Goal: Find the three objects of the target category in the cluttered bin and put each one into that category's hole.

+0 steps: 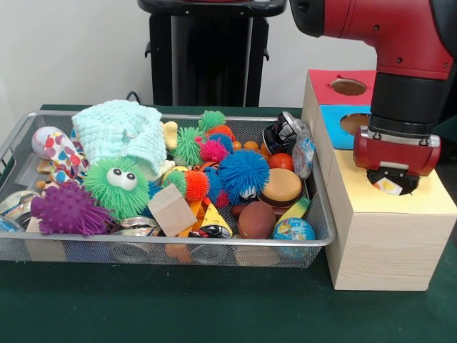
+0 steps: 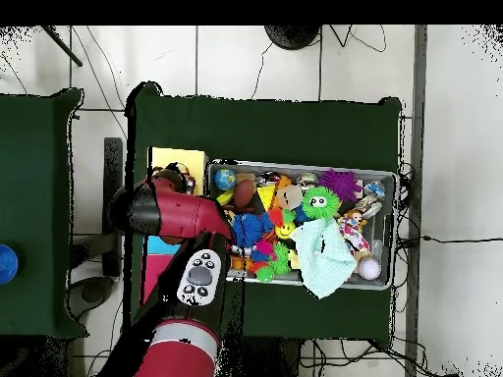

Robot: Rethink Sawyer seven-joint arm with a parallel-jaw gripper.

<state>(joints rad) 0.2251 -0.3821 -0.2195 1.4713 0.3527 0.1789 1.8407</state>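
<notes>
While the gripper [image 1: 390, 180] hangs over the yellow hole [image 1: 393, 183], a drop seems underway; jaw state unclear; next, back to the bin [image 1: 320, 236]

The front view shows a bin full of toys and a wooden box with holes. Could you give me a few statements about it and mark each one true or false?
1. The robot's gripper hangs over the hole in the yellow section of the wooden box. True.
2. The wire bin sits on top of the wooden box. False: it sits beside the box, on the green table cover.
3. A green fuzzy ball with googly eyes lies in the bin. True.
4. The box's top is one colour all over. False: it has a red section, a blue one and a yellow one.
5. A light green knitted cloth lies on the toys in the bin. True.
</notes>
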